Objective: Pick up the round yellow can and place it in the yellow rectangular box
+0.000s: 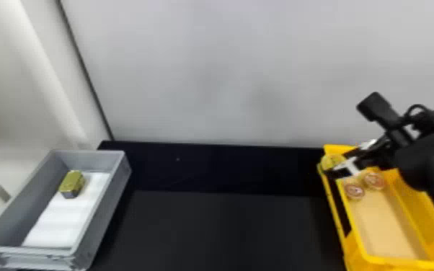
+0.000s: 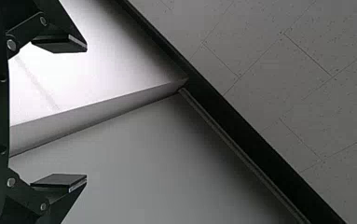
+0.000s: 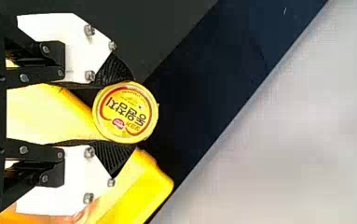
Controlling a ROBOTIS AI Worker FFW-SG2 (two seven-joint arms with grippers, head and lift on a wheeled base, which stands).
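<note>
While the right claw [image 3: 129, 112] pinches the yellow can [image 1: 331, 162] between its ridged pads [image 3: 113, 158], the step in hand reads as placing; the grasp is made, the release is not. Head view puts the can at the far left corner of the yellow box [image 1: 407, 263], close to the rim. Whether it clears the rim cannot be told. Next move, my judgement: bring the can inward over the box floor, lower it beside the two red-topped cans [image 1: 354, 191], then part the pads. Risk: letting go here could catch the rim or drop the can outside. Views compared: right wrist view gives the can's printed lid face-on and a pad at either side of it, detail the head view lacks. Head view alone gives the two red-topped cans, plus the grey tray [image 1: 101, 216] at left with a gold block [image 1: 71, 182] in it. Left wrist view gives the left claw [image 2: 85, 113], idle, spread and empty, facing pale panels and a tiled surface [image 2: 306, 93].
</note>
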